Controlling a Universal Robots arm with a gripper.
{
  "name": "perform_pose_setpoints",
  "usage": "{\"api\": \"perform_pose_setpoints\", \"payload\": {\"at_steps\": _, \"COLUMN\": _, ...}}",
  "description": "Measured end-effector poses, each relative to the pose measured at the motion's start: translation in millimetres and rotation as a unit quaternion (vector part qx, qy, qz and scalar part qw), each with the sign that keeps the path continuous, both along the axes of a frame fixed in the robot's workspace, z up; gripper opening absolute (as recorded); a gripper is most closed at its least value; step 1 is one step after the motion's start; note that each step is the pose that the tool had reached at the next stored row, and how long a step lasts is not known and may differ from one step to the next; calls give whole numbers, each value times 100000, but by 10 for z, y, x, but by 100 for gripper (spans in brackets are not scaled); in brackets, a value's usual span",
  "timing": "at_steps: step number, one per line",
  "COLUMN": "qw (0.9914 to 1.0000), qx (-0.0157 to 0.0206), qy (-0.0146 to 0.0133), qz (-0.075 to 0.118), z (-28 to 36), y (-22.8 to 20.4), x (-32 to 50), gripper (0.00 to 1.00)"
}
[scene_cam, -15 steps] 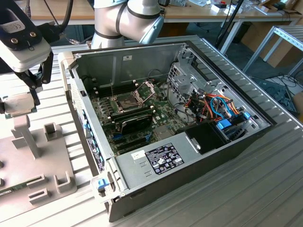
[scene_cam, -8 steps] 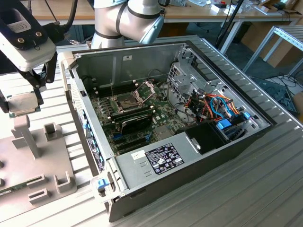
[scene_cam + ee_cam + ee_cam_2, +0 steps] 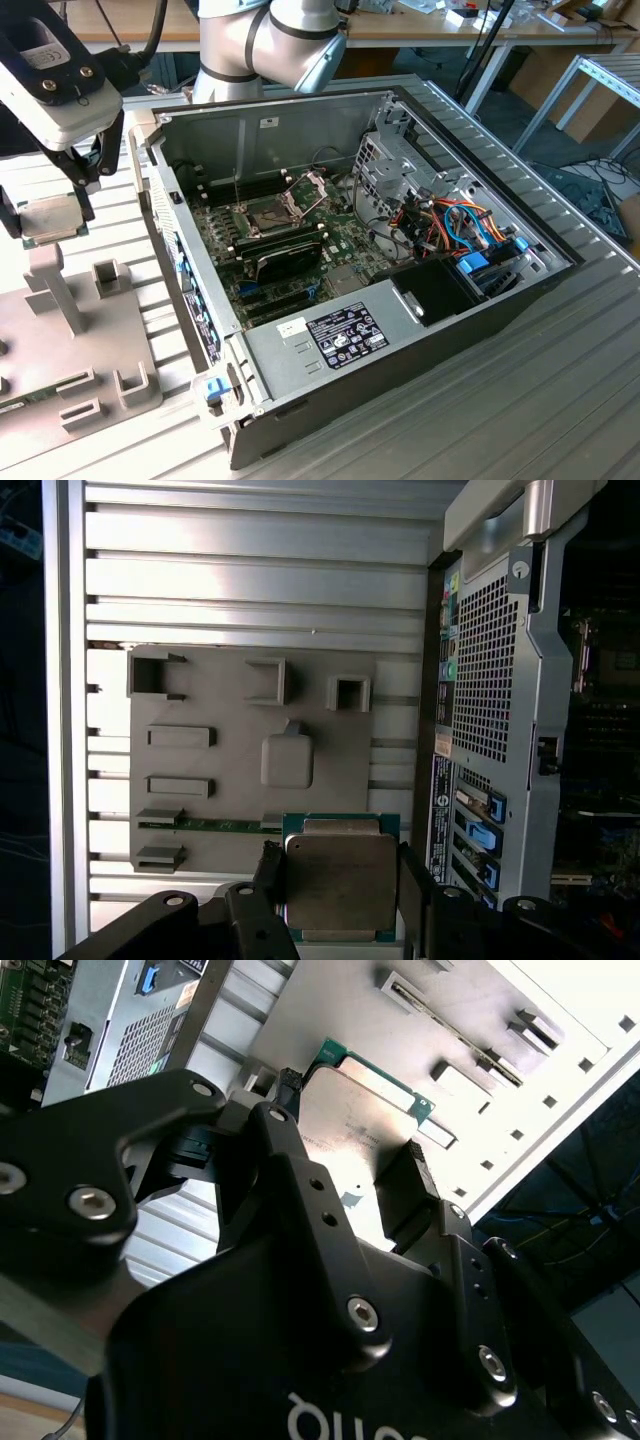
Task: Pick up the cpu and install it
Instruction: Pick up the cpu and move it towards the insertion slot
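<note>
Exterior view, upper left of the frame: my gripper (image 3: pixel 48 208) pinches the cpu (image 3: pixel 50 224) (silver top, green edge) over the grey fixture (image 3: pixel 100 335).

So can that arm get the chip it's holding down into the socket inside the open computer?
Probably yes: the case is open on top, the socket has its frame lifted, and nothing covers it. The fingers hold the cpu beside the case.
</note>
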State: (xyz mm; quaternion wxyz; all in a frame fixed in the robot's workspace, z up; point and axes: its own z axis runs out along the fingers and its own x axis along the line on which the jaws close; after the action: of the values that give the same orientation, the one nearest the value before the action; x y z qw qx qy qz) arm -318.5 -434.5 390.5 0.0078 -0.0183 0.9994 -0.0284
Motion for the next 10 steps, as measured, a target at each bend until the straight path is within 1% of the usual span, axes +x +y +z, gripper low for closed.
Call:
{"api": "perform_pose_setpoints", "payload": {"at_steps": 4, "qw": 100000, "qx": 1, "qy": -2, "qz": 7, "z": 0, "y": 0, "x": 6, "gripper": 55}}
{"api": "perform_pose_setpoints", "payload": {"at_steps": 10, "qw": 100000, "qx": 0, "qy": -5, "qz": -2, "z": 0, "y": 0, "x": 57, "gripper": 55}}
